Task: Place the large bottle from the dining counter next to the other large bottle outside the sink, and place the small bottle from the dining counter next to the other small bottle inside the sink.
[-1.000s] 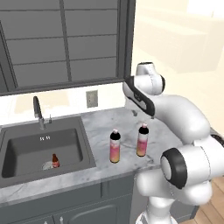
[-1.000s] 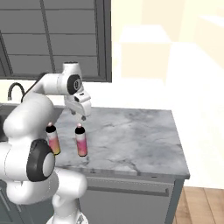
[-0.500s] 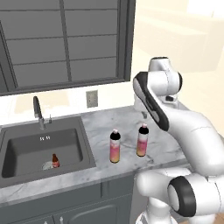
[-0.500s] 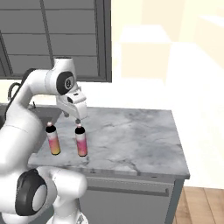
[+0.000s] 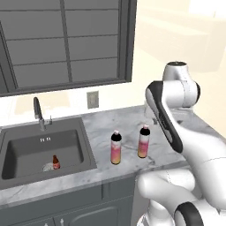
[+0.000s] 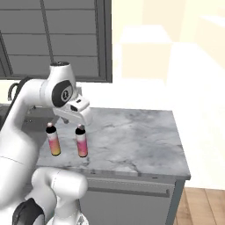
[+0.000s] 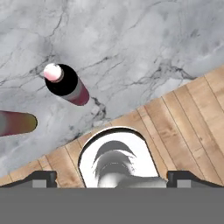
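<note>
My gripper [image 6: 67, 122] hangs above the marble worktop [image 6: 136, 140], jaws spread wide and nothing between them. In the right base view it sits just over the two tall bottles. In the hand view the two dark fingertips [image 7: 43, 177] stand far apart at the bottom edge, looking straight down on the counter.

Two tall pink-to-orange bottles stand upright on the worktop, right of the sink [image 5: 44, 150], outside the basin. The bottle nearer my arm [image 5: 143, 141] and the one nearer the sink [image 5: 115, 148] are close beside each other but not touching. Both have dark caps with a pale top. In the right base view they are at [image 6: 81, 141] and [image 6: 53, 139]. In the hand view, one is seen from above with its pale cap top [image 7: 64, 83]; the base of the other [image 7: 17, 123] pokes in from the left edge.

Inside the sink, a small dark-brown bottle with a red label [image 5: 55, 162] stands upright on the basin floor, next to the drain. I see just this one small bottle in the basin.

The dark curved faucet [image 5: 39, 112] rises behind the basin. A grey-paned window is above. A wall socket [image 5: 92, 99] sits on the pale wall behind the worktop. Wood floor [image 7: 183, 127] shows past the counter edge in the hand view.
</note>
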